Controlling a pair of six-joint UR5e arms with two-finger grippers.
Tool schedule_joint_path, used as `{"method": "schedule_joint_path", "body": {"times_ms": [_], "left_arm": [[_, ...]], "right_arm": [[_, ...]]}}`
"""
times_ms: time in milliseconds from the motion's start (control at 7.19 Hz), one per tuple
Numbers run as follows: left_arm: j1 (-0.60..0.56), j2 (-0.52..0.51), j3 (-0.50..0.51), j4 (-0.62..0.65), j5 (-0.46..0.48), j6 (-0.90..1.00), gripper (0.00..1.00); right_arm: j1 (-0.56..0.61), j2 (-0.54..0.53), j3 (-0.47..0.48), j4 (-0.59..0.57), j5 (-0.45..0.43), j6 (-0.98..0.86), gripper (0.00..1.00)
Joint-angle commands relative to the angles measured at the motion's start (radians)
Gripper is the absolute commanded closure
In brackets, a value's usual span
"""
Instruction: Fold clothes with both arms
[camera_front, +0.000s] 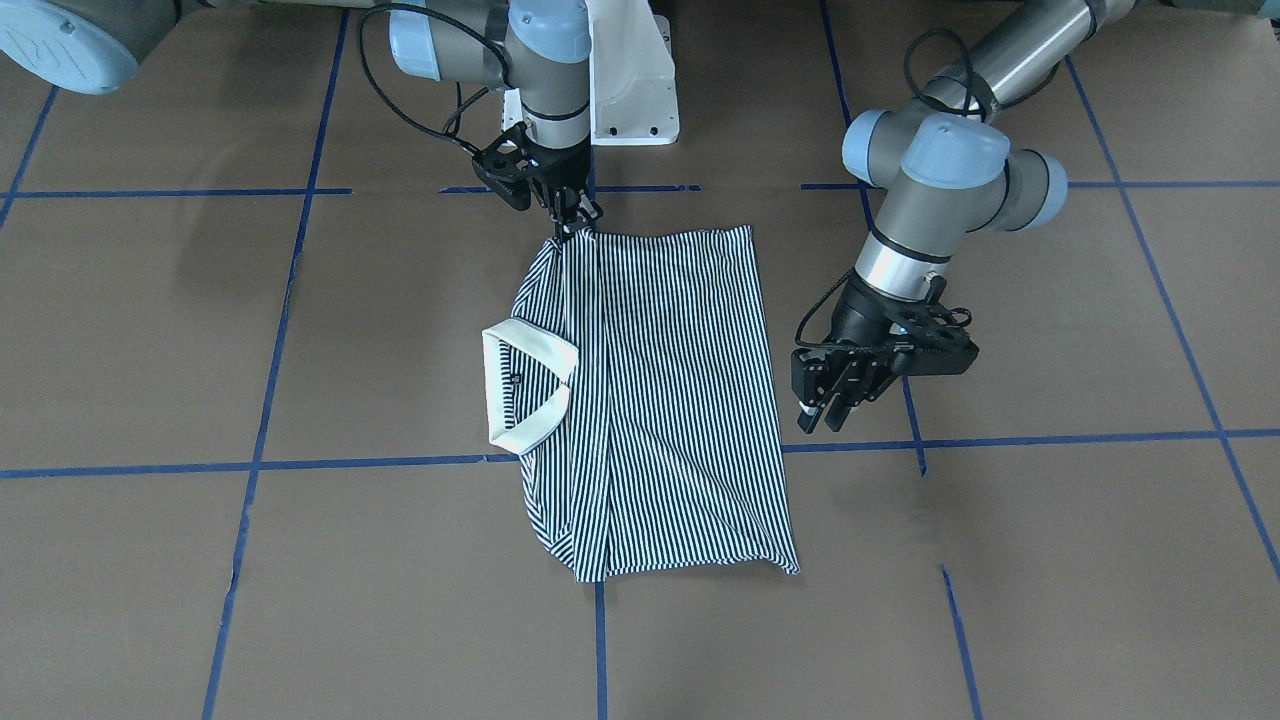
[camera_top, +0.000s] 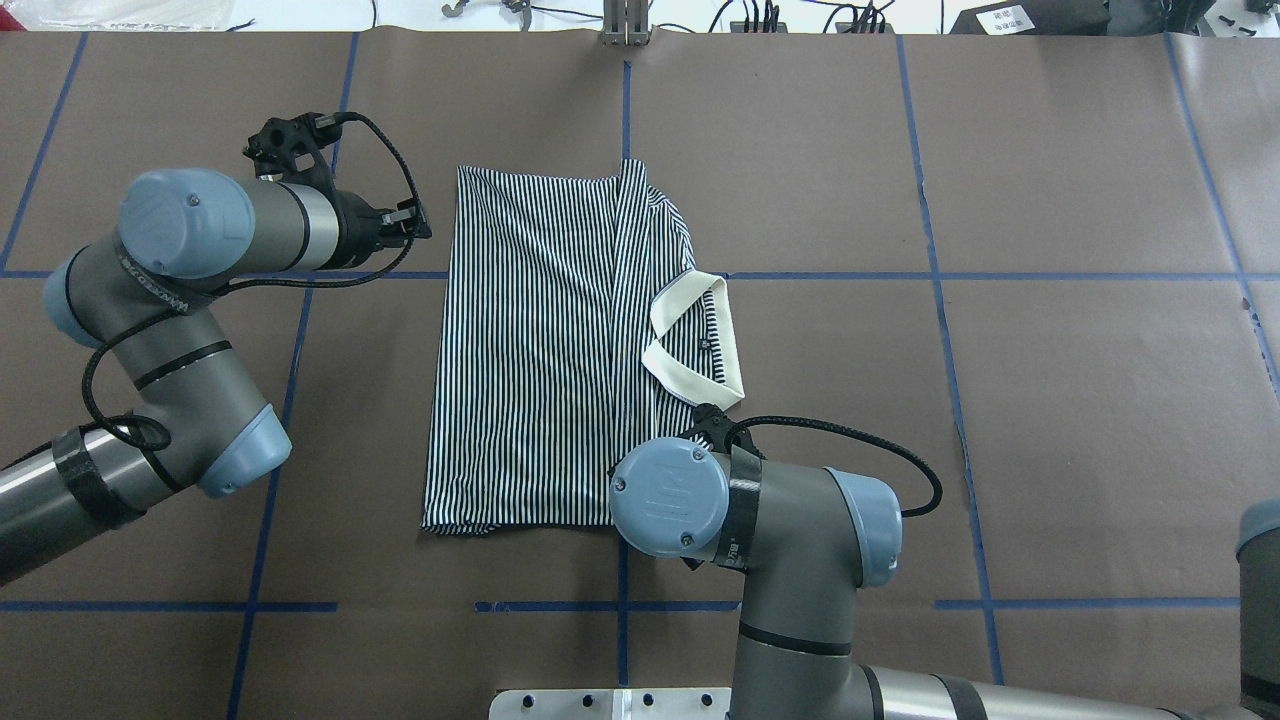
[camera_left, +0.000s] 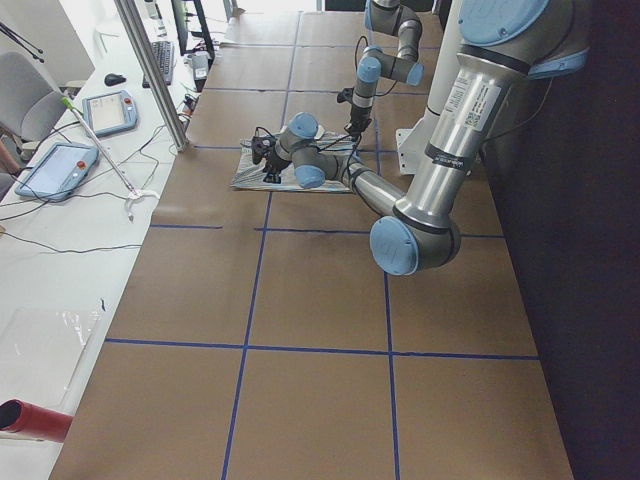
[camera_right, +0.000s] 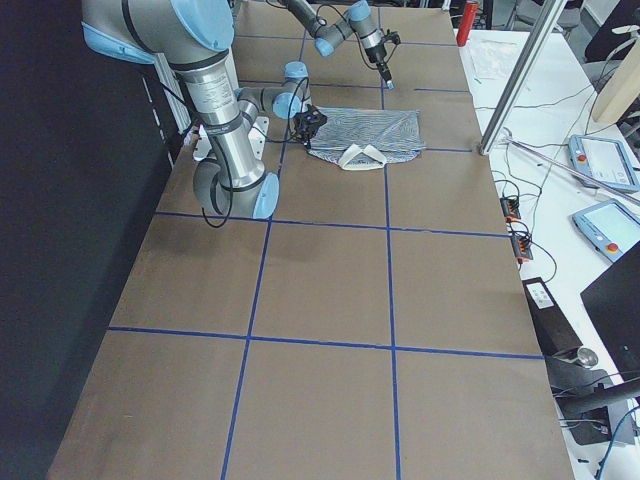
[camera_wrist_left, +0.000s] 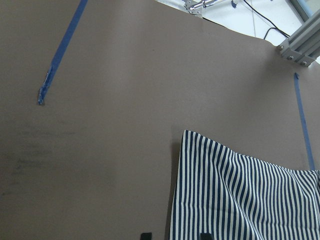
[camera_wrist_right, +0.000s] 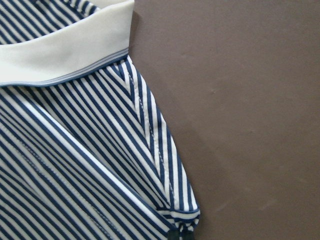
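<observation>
Right gripper (camera_front: 573, 226) pinched closed; left gripper (camera_front: 822, 418) parted.

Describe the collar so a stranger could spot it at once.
On the brown table, find the striped shirt lying in the middle. The collar sits on the shirt's edge nearest the robot's right arm. It is the only plain cream band; everything around it is navy-and-white stripes.

You have one striped shirt (camera_front: 660, 400) with one cream collar (camera_front: 500, 390), lying on one table (camera_front: 150, 330). You can count two arms, the left arm (camera_front: 940, 180) and the right arm (camera_front: 540, 60), and two grippers, the left gripper (camera_front: 822, 420) and the right gripper (camera_front: 572, 228). On the side bench (camera_left: 60, 260) you see two handheld screens (camera_left: 108, 110), one keyboard (camera_left: 163, 62) and one mouse (camera_left: 116, 79).
</observation>
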Motion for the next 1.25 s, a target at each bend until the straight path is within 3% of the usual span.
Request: {"method": "schedule_joint_path", "body": {"times_ms": [0,278,417,695,1112], "left_arm": [[0.159,0.133,-0.192,0.042,0.042,-0.175,0.57],[0.375,0.285,-0.378,0.113,0.149,-0.350,0.54],[0.470,0.300,-0.380,0.116,0.215,-0.421,0.54],[0.537,0.297,-0.380,0.170,0.232,-0.469,0.54],[0.542,0.263,-0.380,0.193,0.231,-0.469,0.55]], "right_arm": [[0.001,-0.047,0.064,-0.016,0.011,-0.001,1.00],[0.000,-0.051,0.076,-0.020,0.011,-0.001,1.00],[0.001,-0.051,0.076,-0.022,0.011,-0.001,1.00],[0.000,-0.051,0.088,-0.023,0.011,-0.001,1.00],[0.000,-0.058,0.113,-0.046,0.011,-0.001,1.00]]}}
